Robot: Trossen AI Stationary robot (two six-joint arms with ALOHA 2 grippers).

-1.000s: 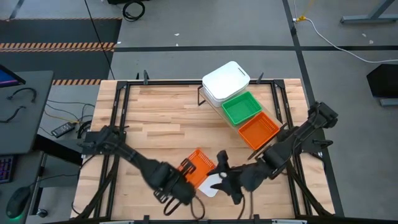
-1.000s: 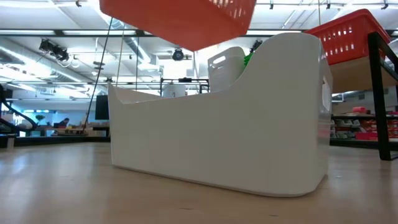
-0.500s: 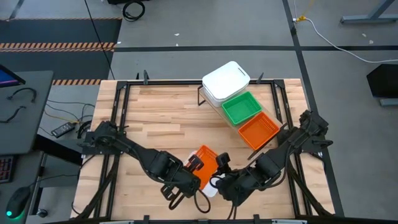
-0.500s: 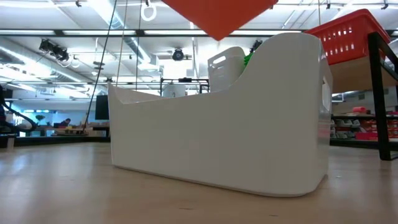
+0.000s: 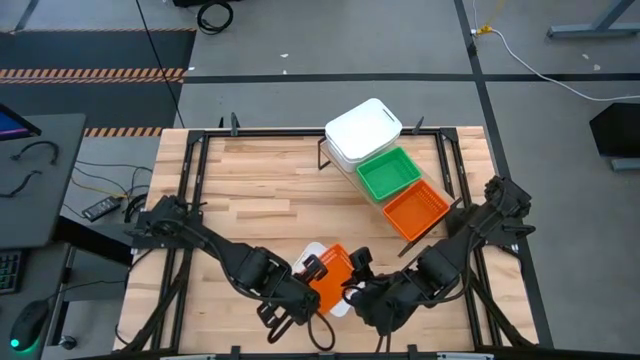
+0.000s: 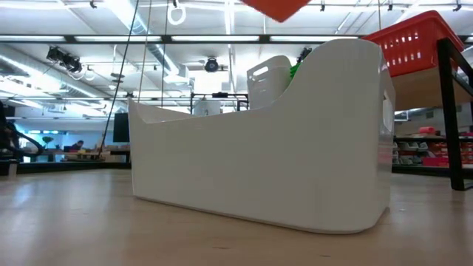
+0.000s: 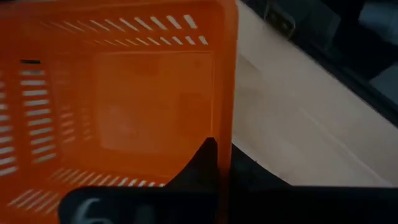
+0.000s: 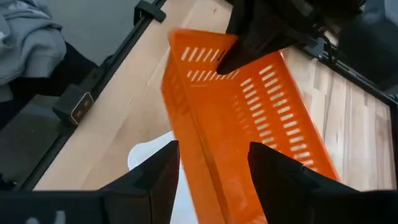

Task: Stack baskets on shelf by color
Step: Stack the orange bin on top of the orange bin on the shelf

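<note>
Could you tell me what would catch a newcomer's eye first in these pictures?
First, the orange basket held up at the table's near edge, gripped by the left pincer, with the right pincer open around its rim. Next, the shelf at the far right, carrying white, green and orange baskets in a row.

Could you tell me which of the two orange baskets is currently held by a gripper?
The orange basket near the table's front edge, lifted above the white basket: the left gripper is shut on its rim. The other orange basket rests on the shelf.
</note>
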